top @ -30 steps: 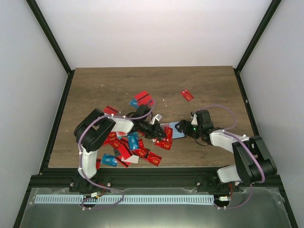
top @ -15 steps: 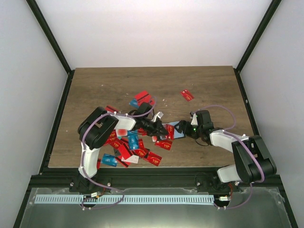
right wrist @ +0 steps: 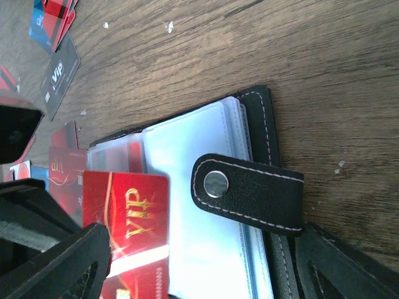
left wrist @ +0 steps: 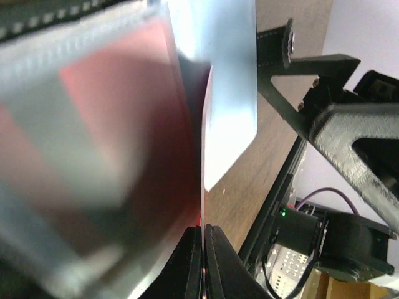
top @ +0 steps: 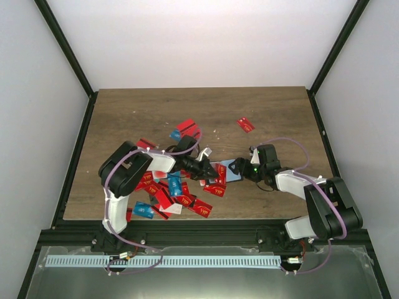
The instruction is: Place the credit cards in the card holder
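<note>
Presently the card holder (right wrist: 249, 193) is lying open on the table (top: 143, 112), clear sleeves (right wrist: 187, 162) showing, between the right gripper's (top: 240, 169) wide-apart jaws. The left gripper (left wrist: 202, 237) is clamping a red card (left wrist: 124, 137) over it.

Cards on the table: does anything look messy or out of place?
Yes. Most credit cards lie in a jumbled, overlapping heap near the front left, and one red card sits alone, far back right.

"VIP" in gold on red card (right wrist: 128, 215). "VIP" on grey card (right wrist: 60, 76). Faint "VIP" on second red card (right wrist: 62, 167). Nothing else legible.
</note>
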Controlling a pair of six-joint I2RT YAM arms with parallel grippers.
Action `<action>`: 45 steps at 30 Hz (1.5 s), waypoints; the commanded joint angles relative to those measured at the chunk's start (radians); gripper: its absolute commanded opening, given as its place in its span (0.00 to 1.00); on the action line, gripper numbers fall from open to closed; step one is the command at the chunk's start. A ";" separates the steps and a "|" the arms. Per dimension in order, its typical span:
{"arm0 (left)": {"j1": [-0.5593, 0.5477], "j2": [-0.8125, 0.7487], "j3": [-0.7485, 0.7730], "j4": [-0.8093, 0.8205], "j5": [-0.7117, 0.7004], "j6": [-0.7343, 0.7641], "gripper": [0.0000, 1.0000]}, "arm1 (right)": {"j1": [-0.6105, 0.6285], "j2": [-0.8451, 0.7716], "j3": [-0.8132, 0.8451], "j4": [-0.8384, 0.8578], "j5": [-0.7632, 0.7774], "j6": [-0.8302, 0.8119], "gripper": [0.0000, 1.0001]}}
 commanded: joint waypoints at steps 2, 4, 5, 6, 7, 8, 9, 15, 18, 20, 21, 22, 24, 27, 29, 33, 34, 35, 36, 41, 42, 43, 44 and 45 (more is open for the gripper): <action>0.021 -0.087 -0.061 -0.018 0.034 0.022 0.04 | 0.000 0.017 -0.026 -0.074 -0.006 -0.009 0.83; 0.021 -0.095 -0.061 -0.045 0.035 0.034 0.04 | -0.001 0.018 -0.029 -0.076 -0.007 -0.007 0.83; 0.022 -0.097 -0.062 -0.052 0.036 0.035 0.04 | -0.001 0.019 -0.030 -0.077 -0.007 -0.007 0.83; 0.023 -0.100 -0.064 -0.057 0.038 0.034 0.04 | -0.001 0.018 -0.029 -0.077 -0.009 -0.006 0.83; 0.024 -0.100 -0.063 -0.064 0.038 0.035 0.04 | 0.000 0.019 -0.032 -0.077 -0.011 -0.005 0.83; 0.026 -0.100 -0.062 -0.070 0.035 0.034 0.04 | -0.001 0.017 -0.032 -0.078 -0.016 -0.003 0.83; 0.028 -0.099 -0.060 -0.074 0.030 0.034 0.04 | 0.000 0.016 -0.032 -0.080 -0.018 -0.002 0.83; 0.030 -0.079 -0.026 -0.120 0.030 0.030 0.04 | 0.000 0.008 -0.028 -0.097 -0.019 -0.005 0.83; 0.031 -0.081 -0.016 -0.147 0.017 0.032 0.04 | 0.000 0.004 -0.023 -0.104 -0.016 -0.009 0.83; 0.031 -0.083 -0.018 -0.150 0.007 0.028 0.04 | 0.000 0.003 -0.021 -0.104 -0.019 -0.009 0.83; 0.030 -0.083 -0.020 -0.151 0.006 0.025 0.04 | -0.001 0.003 -0.020 -0.103 -0.022 -0.008 0.83; 0.030 -0.082 -0.022 -0.151 0.005 0.024 0.04 | 0.000 0.003 -0.019 -0.102 -0.025 -0.007 0.83; 0.030 -0.084 -0.024 -0.146 0.001 0.022 0.04 | 0.000 0.003 -0.020 -0.101 -0.028 -0.008 0.83; 0.030 -0.078 -0.015 -0.145 0.005 0.022 0.04 | -0.001 0.005 -0.021 -0.101 -0.029 -0.013 0.83; 0.030 -0.069 -0.003 -0.145 0.010 0.023 0.04 | 0.000 0.004 -0.024 -0.100 -0.027 -0.016 0.83; 0.028 -0.055 0.014 -0.141 0.016 0.022 0.04 | -0.001 0.008 -0.029 -0.097 -0.031 -0.017 0.83; 0.028 -0.053 0.018 -0.141 0.015 0.022 0.04 | -0.001 0.007 -0.030 -0.097 -0.031 -0.017 0.83; 0.028 -0.051 0.022 -0.143 0.015 0.021 0.04 | -0.001 0.005 -0.030 -0.098 -0.032 -0.017 0.83; 0.028 -0.050 0.026 -0.150 0.013 0.023 0.04 | -0.001 0.004 -0.030 -0.097 -0.033 -0.016 0.83; 0.029 -0.031 0.047 -0.188 0.008 0.041 0.04 | 0.000 -0.012 -0.026 -0.103 -0.033 -0.013 0.83; 0.030 -0.031 0.047 -0.195 0.005 0.044 0.04 | -0.001 -0.016 -0.027 -0.105 -0.032 -0.013 0.83; 0.029 -0.030 0.048 -0.204 0.001 0.049 0.04 | 0.000 -0.018 -0.027 -0.106 -0.032 -0.013 0.83; 0.031 -0.030 0.048 -0.210 0.000 0.053 0.04 | 0.000 -0.020 -0.027 -0.106 -0.031 -0.014 0.83; 0.032 -0.030 0.048 -0.214 0.000 0.055 0.04 | -0.001 -0.022 -0.028 -0.107 -0.031 -0.015 0.83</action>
